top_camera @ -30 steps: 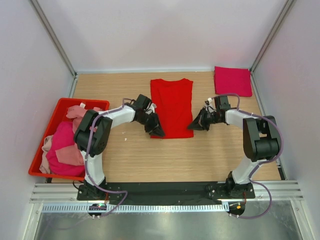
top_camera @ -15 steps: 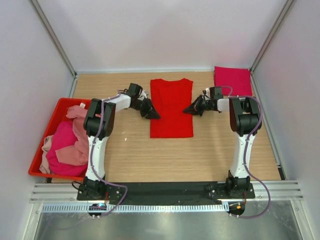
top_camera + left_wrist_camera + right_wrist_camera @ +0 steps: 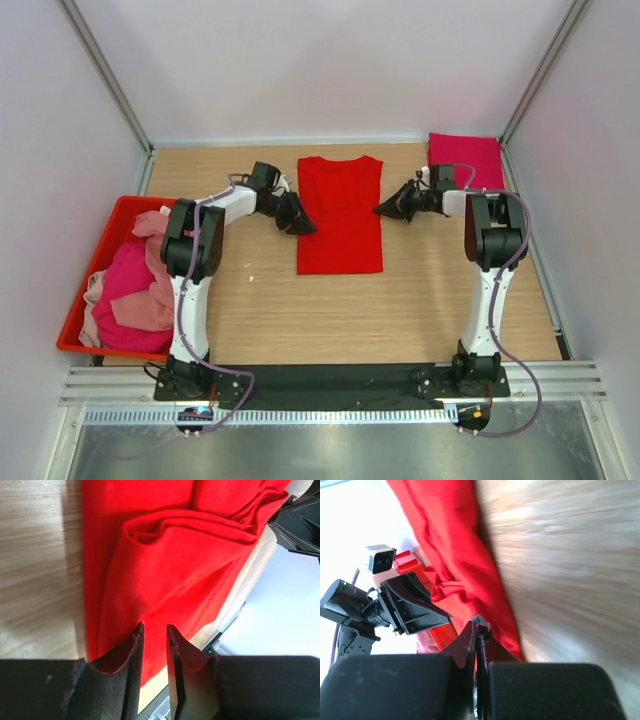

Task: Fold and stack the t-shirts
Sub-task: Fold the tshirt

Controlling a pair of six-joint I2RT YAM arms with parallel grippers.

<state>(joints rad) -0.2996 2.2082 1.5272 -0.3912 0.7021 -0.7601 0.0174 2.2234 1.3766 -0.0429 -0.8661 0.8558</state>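
**A:** Red cotton short-sleeved t-shirt [image 3: 340, 215]: where is it?
**B:** Flat on the pale wooden table [image 3: 300, 310], between the arms.
**A:** And the black left gripper [image 3: 304, 227]?
**B:** At the shirt's left edge, fingers [image 3: 127, 660] slightly apart. I cannot tell whether they pinch cloth.
**A:** The black right gripper [image 3: 381, 210]?
**B:** Clenched tight at the right edge. A folded magenta t-shirt [image 3: 465, 162] lies in the far right corner.

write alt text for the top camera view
A red shirt lies folded into a long strip on the table, with the left gripper at its left edge and the right gripper at its right edge. A folded magenta shirt sits at the far right corner; a red bin of pink shirts is on the left.
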